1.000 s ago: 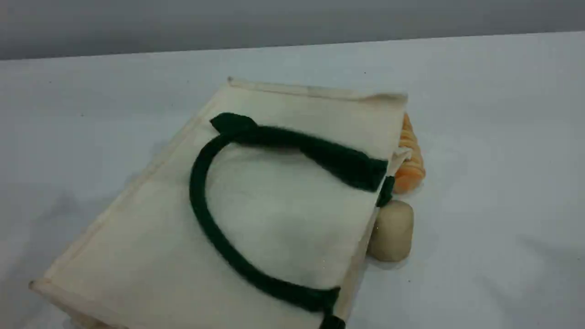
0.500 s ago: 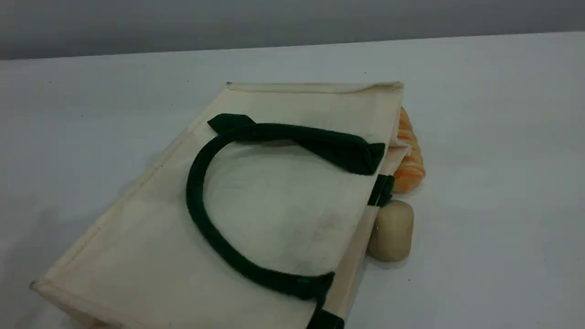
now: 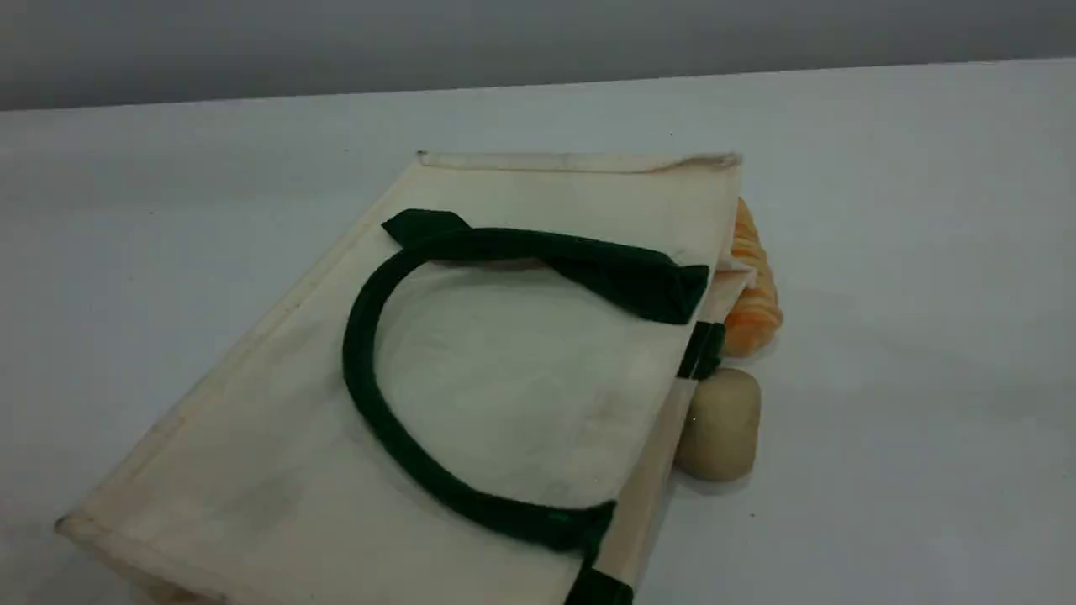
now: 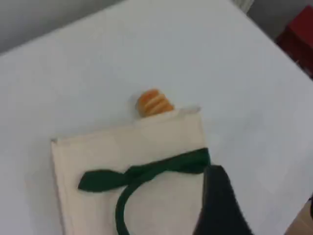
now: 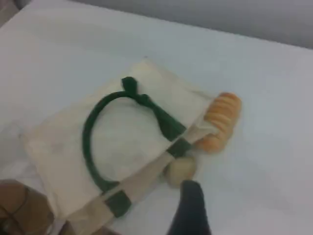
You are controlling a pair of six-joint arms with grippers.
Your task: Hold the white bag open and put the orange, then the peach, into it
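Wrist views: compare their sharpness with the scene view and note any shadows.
Scene view: even, soft light, fairly sharp, faint shadow under the beige lump. Left wrist view: hazy, left claw fingertip a dark blur. Right wrist view: soft, striped bread roll smeared.

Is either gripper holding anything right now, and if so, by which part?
Nothing is held. The bag lies flat on the table. The left gripper and the right gripper both hang above it, touching nothing.
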